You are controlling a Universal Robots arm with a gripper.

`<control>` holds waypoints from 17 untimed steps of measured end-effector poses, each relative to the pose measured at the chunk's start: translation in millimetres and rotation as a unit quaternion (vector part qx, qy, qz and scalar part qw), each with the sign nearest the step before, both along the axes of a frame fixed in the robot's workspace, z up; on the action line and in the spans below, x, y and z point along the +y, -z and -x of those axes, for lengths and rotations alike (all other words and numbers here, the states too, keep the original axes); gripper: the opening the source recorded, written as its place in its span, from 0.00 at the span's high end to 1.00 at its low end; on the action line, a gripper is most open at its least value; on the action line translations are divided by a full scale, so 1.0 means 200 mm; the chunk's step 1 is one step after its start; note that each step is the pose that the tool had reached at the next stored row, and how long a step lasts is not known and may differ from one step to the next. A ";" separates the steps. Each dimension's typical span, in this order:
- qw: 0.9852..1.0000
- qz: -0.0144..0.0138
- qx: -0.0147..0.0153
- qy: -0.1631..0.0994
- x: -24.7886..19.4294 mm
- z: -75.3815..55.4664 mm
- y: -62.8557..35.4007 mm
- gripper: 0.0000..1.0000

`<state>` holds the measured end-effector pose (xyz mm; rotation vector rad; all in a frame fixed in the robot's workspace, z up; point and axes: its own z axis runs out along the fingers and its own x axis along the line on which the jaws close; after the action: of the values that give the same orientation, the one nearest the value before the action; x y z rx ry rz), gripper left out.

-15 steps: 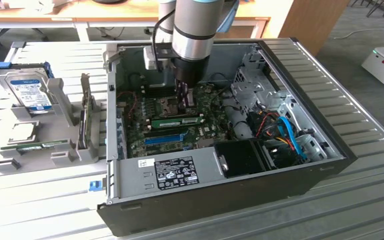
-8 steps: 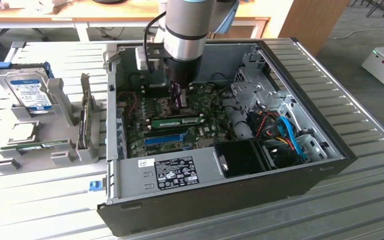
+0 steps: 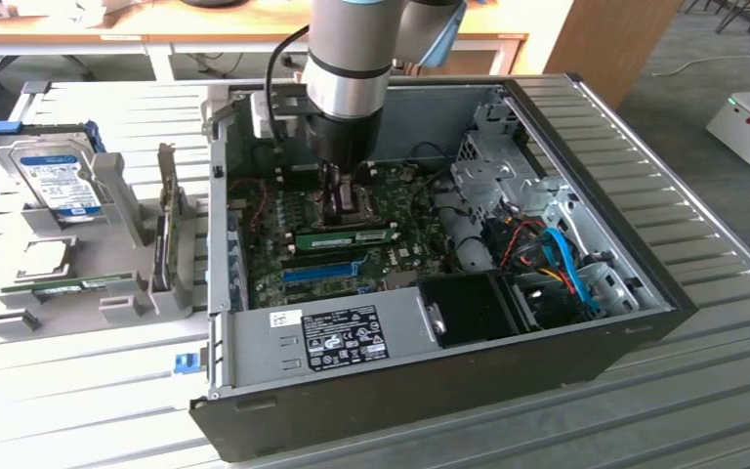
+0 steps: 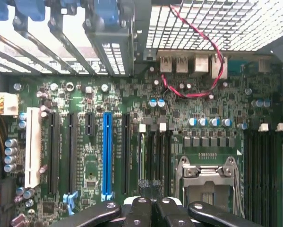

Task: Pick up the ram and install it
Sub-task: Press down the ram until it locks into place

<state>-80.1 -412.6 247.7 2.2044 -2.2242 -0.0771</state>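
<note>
Slatted metal table [image 3: 687, 391], open PC case [image 3: 414, 391] on it. Your claw [image 3: 347, 200] is pinched shut above the motherboard [image 4: 132, 156] (nothing visibly held). The ram [image 3: 345, 237] lies at case centre, just below. Risk: half-seated stick, if pressed unevenly.

The open computer case [image 3: 349, 337] is matt grey sheet metal with a perforated metal grille [image 4: 212, 23]. The green circuit-board motherboard [image 4: 188, 101] looks matt, carrying a glossy blue plastic slot [image 4: 107, 153]. The ribbed metal table [image 3: 714, 391] has a dull brushed finish.
</note>
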 end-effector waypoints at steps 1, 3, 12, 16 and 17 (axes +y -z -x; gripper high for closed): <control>1.000 0.000 0.000 0.000 0.000 0.00 0.000 0.89; 1.000 0.000 0.000 0.000 0.000 0.00 0.000 0.89; 1.000 0.000 0.000 0.000 -0.007 0.00 0.000 0.89; 1.000 0.000 0.000 0.000 -0.007 0.00 0.004 0.89; 1.000 0.000 0.000 0.000 -0.007 0.00 0.006 0.89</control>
<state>-80.2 -414.1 246.5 2.2044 -2.2241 -0.0770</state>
